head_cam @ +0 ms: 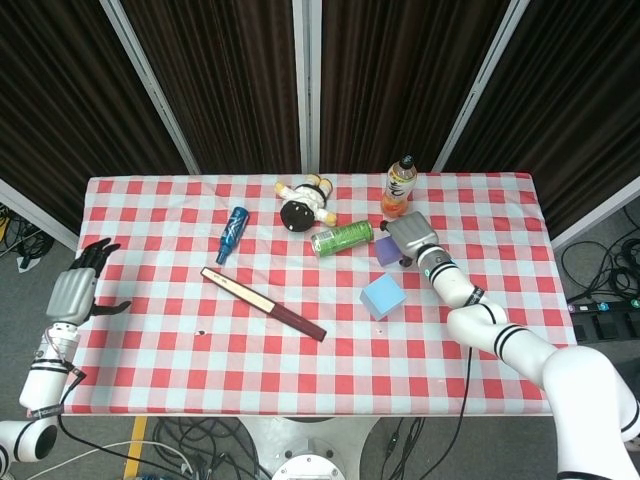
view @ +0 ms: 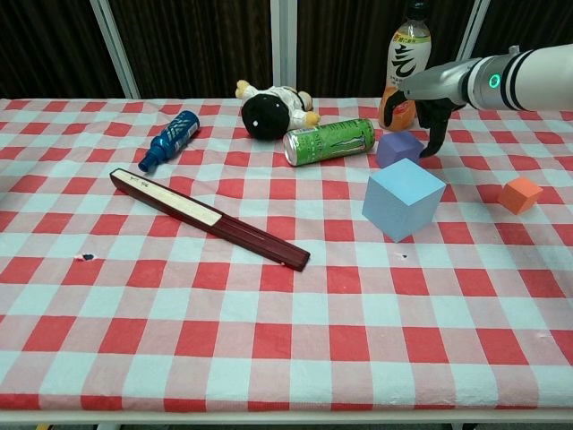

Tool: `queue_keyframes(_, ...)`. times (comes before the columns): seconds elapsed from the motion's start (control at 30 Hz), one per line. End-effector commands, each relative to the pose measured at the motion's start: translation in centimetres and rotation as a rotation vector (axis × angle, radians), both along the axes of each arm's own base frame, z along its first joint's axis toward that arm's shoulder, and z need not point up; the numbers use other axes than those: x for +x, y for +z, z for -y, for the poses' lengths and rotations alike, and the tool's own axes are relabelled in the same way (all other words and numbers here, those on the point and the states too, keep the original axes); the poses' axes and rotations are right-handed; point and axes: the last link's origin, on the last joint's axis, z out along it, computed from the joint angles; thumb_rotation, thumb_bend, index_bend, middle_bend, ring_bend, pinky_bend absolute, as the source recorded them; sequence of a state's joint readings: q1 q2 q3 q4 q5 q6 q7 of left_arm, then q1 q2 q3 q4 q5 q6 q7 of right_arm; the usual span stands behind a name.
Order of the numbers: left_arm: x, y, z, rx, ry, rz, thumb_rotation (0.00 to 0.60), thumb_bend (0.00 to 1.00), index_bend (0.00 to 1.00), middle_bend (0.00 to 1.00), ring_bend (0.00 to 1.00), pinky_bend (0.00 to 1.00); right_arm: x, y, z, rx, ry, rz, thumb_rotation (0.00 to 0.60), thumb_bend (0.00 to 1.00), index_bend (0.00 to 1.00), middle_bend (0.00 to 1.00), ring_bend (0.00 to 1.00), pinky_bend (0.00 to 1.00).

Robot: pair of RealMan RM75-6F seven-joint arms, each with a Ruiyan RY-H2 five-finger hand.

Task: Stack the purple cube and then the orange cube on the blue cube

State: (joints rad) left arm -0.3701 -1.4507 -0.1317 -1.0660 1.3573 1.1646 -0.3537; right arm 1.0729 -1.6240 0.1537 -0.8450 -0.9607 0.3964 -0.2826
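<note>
The purple cube (view: 398, 148) sits just behind the larger blue cube (view: 403, 198), near the table's middle right. The small orange cube (view: 520, 194) lies apart at the right; my right forearm hides it in the head view. My right hand (view: 431, 93) hovers over the purple cube's right rear corner, fingers apart and pointing down beside it, holding nothing. From the head, that right hand (head_cam: 408, 236) overlaps the purple cube (head_cam: 384, 250), with the blue cube (head_cam: 383, 296) in front. My left hand (head_cam: 76, 291) hangs open off the table's left edge.
A green can (view: 329, 141) lies on its side just left of the purple cube. An orange drink bottle (view: 403, 68) stands right behind the hand. A plush doll (view: 269, 106), a blue bottle (view: 172, 139) and a long dark red box (view: 206, 218) lie further left.
</note>
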Motion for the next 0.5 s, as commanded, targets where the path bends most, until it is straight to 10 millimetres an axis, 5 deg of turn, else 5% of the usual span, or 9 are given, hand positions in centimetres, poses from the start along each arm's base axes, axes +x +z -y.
queue_keyframes(0.03,-0.1,0.0,0.0,0.002,0.001,-0.002,0.6,0.0,0.18,0.17,0.08,0.2,0.1,-0.4,0.0,0.009,-0.006,0.001,0.6,0.1,0.25,1.0,0.95,0.91)
queue_keyframes(0.5,-0.7,0.1,-0.1,0.008,0.015,0.005,0.6,0.0,0.18,0.17,0.08,0.2,0.1,-1.9,0.2,-0.008,-0.002,-0.004,0.6,0.11,0.35,1.0,0.97,0.93)
